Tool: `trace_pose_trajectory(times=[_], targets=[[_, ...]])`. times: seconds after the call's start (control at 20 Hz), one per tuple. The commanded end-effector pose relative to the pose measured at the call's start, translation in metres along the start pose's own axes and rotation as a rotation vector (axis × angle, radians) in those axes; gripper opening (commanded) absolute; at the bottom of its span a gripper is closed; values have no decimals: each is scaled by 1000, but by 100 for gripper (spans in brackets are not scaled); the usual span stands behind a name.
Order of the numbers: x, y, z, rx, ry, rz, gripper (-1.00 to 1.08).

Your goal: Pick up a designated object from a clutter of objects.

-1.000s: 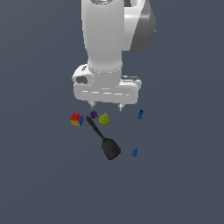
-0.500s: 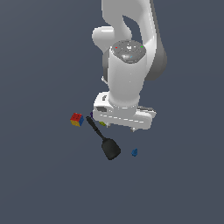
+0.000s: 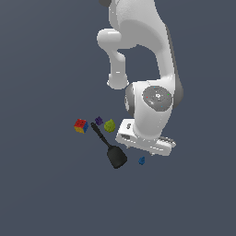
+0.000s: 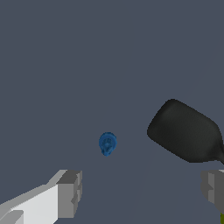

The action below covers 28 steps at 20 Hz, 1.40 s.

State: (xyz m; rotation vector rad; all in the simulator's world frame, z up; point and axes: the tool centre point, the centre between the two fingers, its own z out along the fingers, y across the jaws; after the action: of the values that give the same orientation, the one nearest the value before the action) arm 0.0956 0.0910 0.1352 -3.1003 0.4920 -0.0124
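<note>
The tiny mid-blue piece (image 3: 141,160) lies alone on the floor, right of the black spatula's head (image 3: 116,157) in the exterior view. In the wrist view the blue piece (image 4: 107,143) lies just ahead of my gripper (image 4: 142,192), nearer one finger (image 4: 70,192) than the other (image 4: 213,186). The gripper is open, empty and not touching it. My hand (image 3: 146,142) hovers just above and behind the piece. The puzzle cube (image 3: 81,125), purple bit (image 3: 98,120) and yellow-green chunk (image 3: 109,125) sit at the spatula's handle end. The darker blue piece is hidden.
The spatula's black head (image 4: 183,131) lies close beside the blue piece in the wrist view. The floor is a plain dark grey surface (image 3: 46,193). The arm's white body (image 3: 152,106) blocks the area behind the hand.
The arm has swung toward the exterior view's right and lowered; the hand moved from over the cube-side clutter to just above the lone blue piece. The second blue piece became hidden.
</note>
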Motion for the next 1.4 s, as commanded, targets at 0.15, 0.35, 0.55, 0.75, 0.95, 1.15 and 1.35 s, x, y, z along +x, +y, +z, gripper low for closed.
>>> trace_pose_trajectory(times=[0.15, 0.35, 0.55, 0.75, 0.95, 1.15, 1.35], targets=[[-2, -19, 29, -2, -5, 36, 100], [-4, -26, 40, -4, -7, 48, 100], [-4, -26, 42, -4, -8, 48, 100], [-5, -26, 48, -4, -8, 48, 100], [-5, -26, 68, -4, -8, 50, 100], [-6, -26, 87, -4, -7, 51, 100], [-5, -27, 93, -4, -7, 51, 100]])
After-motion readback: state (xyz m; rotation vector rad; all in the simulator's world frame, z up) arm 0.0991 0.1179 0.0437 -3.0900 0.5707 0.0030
